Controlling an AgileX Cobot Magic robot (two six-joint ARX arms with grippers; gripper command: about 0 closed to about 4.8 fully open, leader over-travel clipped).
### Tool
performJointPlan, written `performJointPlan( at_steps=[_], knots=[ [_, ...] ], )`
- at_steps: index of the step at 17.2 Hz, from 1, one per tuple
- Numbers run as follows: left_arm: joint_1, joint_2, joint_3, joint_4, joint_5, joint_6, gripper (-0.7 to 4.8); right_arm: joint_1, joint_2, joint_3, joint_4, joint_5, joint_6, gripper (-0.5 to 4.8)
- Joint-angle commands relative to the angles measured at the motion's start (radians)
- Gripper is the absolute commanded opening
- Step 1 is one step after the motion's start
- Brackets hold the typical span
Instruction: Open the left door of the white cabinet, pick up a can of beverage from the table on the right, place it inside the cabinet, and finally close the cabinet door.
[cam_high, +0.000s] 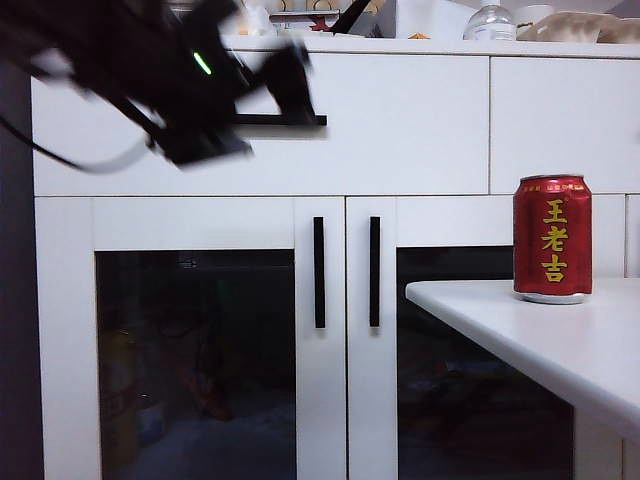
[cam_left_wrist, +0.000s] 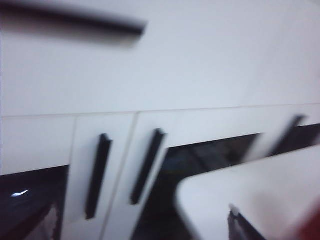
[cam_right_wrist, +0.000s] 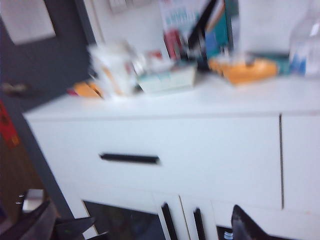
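Observation:
The white cabinet (cam_high: 400, 130) fills the exterior view, with both glass doors shut. The left door (cam_high: 195, 225) has a vertical black handle (cam_high: 319, 272) beside the twin door's handle (cam_high: 375, 272). The red can of beverage (cam_high: 552, 238) stands upright on the white table (cam_high: 540, 340) at the right. My left gripper (cam_high: 285, 85) is a dark blur high up in front of the drawer, open and holding nothing. One of its fingertips (cam_left_wrist: 234, 220) shows over the table corner (cam_left_wrist: 260, 195). My right gripper (cam_right_wrist: 150, 230) is open and empty, facing the cabinet, and does not show in the exterior view.
A solid drawer with a horizontal black handle (cam_right_wrist: 129, 158) sits above the doors. The cabinet top (cam_right_wrist: 210, 95) is crowded with boxes, a bottle and other clutter. Dim items (cam_high: 130, 400) show behind the left glass. A dark wall (cam_high: 15, 300) borders the cabinet's left side.

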Motion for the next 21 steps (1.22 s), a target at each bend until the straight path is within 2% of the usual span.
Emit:
performJointPlan(
  at_steps=[1, 3, 5, 7, 9, 13, 21],
  knots=[
    [-0.001, 0.139, 0.111, 0.023, -0.014, 0.004, 4.4, 0.045, 0.117, 0.04, 0.044, -0.005, 0.001, 4.79],
    [-0.001, 0.25, 0.214, 0.014, -0.015, 0.004, 4.4, 0.082, 0.184, 0.047, 0.153, -0.003, -0.031, 4.79],
    [-0.001, 0.344, 0.31, -0.005, -0.077, 0.0, 4.42, 0.117, 0.239, 0.051, 0.27, 0.022, -0.054, 4.79],
    [-0.001, 0.456, 0.431, -0.025, -0.159, 0.001, 4.79, 0.126, 0.279, 0.051, 0.303, 0.029, -0.053, 4.79],
    [0.003, 0.509, 0.494, -0.065, -0.159, 0.001, 4.79, 0.126, 0.286, 0.051, 0.287, 0.029, -0.054, 4.79],
    [0.003, 0.576, 0.545, -0.058, -0.159, 0.0, 4.79, 0.124, 0.287, 0.051, 0.283, 0.03, -0.1, 4.79],
    [0.014, 0.644, 0.599, -0.021, -0.155, 0.0, 4.79, 0.121, 0.287, 0.05, 0.249, 0.031, -0.105, 4.79]
  ],
)
